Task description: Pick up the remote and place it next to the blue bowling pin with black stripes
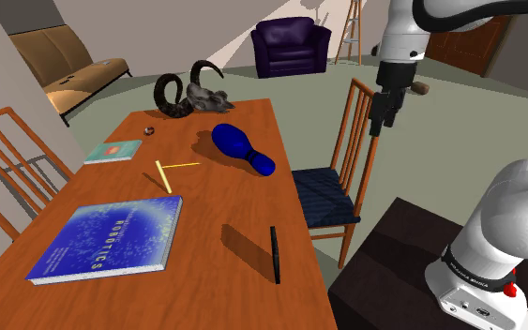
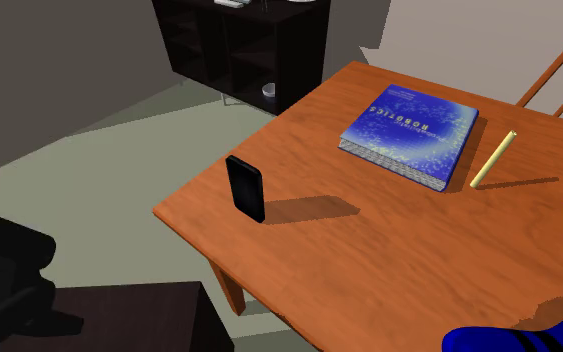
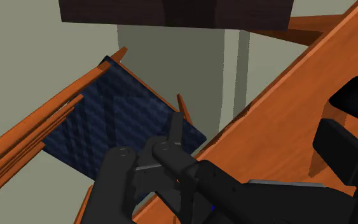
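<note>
The remote [image 1: 274,253] is a thin black slab standing on its edge near the table's front right corner; the second exterior view shows the remote [image 2: 245,187] upright, casting a long shadow. The blue bowling pin [image 1: 240,146] lies on its side mid-table, and the pin [image 2: 529,336] with dark stripes shows at the lower right corner. My gripper [image 1: 381,129] hangs high over the chair, off the table's right edge in the shoulder view, well away from both. In the wrist view my gripper [image 3: 260,149] is open with nothing between its fingers.
A wooden chair with a navy seat [image 1: 325,194] stands below the gripper. On the table [image 1: 215,202] lie a large blue book [image 1: 112,237], a yellow stick [image 1: 163,176], a pencil [image 1: 183,166], a small teal book [image 1: 114,150] and a horned skull [image 1: 194,94]. A second chair [image 1: 13,159] stands opposite.
</note>
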